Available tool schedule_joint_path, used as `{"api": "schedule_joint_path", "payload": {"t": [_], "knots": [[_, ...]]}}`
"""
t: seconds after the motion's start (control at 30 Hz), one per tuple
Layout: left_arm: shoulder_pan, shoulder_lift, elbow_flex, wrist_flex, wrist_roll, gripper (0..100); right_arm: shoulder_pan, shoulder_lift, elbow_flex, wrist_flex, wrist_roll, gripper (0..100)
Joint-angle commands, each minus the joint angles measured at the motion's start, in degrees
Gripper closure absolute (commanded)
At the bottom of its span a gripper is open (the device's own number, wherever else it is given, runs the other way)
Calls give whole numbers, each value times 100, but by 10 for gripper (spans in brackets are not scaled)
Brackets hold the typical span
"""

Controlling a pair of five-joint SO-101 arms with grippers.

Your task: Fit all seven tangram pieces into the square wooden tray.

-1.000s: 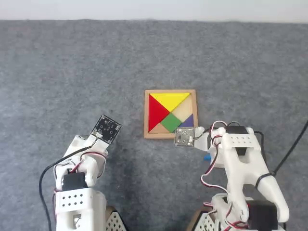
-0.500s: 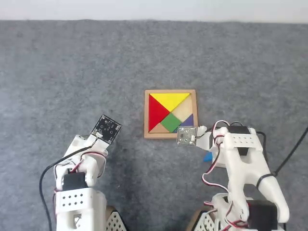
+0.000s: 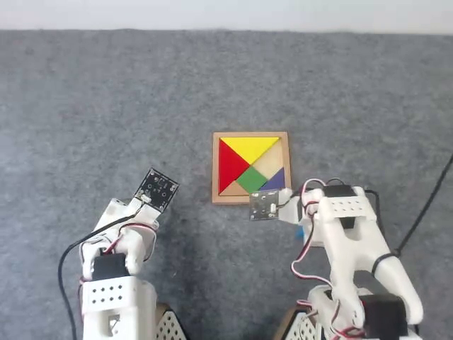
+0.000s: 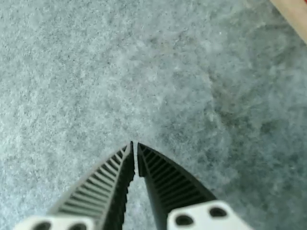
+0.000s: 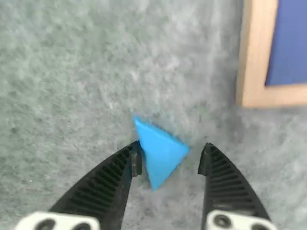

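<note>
Just below the square wooden tray's lower right corner in the high view, the right arm is hanging low over the grey felt surface. In its wrist view the right hand is standing spread around a light blue triangle, which is lying flat on the felt outside the tray. One finger seems to be touching the triangle's edge and the other is waiting just beside it.

Up in the tray, the yellow triangle, red triangle, green square and dark blue piece are sitting in place, with pale wood-coloured patches showing between them.

Over at lower left, the left hand is hovering above bare felt with its fingers pressed together, well apart from the action.

Here's the danger, as I'm judging it: the fingers are meeting slanted sides, so a squeeze could squirt the thin piece sideways or spin it. The fingers could also ride over its top. And even if it lifts cleanly, a badly turned corner could catch the rim or nudge the seated pieces.
</note>
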Motion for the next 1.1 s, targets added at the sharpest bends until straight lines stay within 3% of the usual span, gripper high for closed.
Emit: {"api": "schedule_joint_path", "payload": {"t": [0.0,0.43,0.63,1.07], "knots": [[-35,-88,-40,-88,-53,988,-198,40,-62,-110,44,790],[-35,-88,-40,-88,-62,988,136,48,-18,-66,70,792],[-35,-88,-40,-88,-62,988,136,48,18,-75,70,872],[-35,-88,-13,-88,-62,988,163,-22,-70,-66,44,865]]}}
